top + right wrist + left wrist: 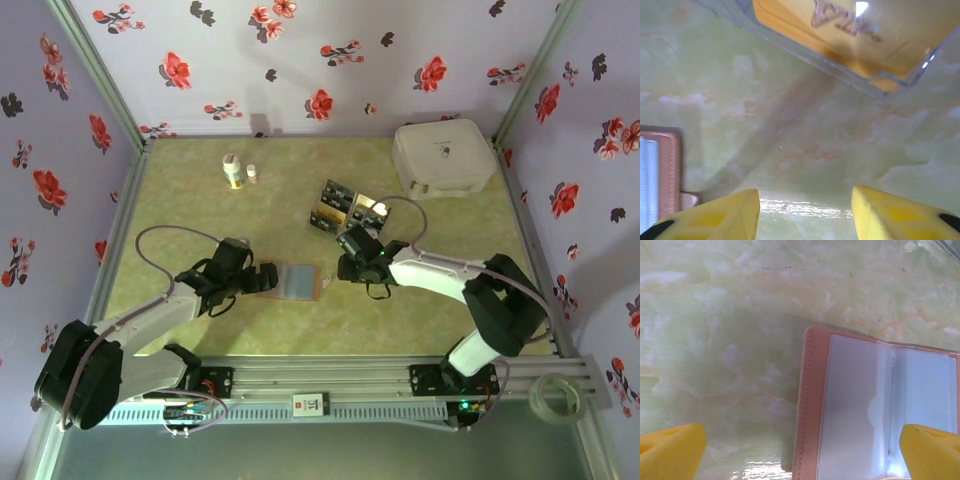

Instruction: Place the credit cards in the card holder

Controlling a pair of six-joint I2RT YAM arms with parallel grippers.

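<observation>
Marbled green tabletop [200, 210]: one open card holder [297, 281], one clear tray [376, 213] of credit cards [850, 40].
Holder lies between the grippers: left gripper [264, 278] jaws wide over its edge, right gripper [343, 269] half-spread, empty.

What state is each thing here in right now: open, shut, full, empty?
card holder: open, lying flat, visible pockets empty.
credit cards: in the clear tray.
white case: shut.
left hand: open wide, empty.
right hand: partly open, empty.
two bottles: upright.
</observation>
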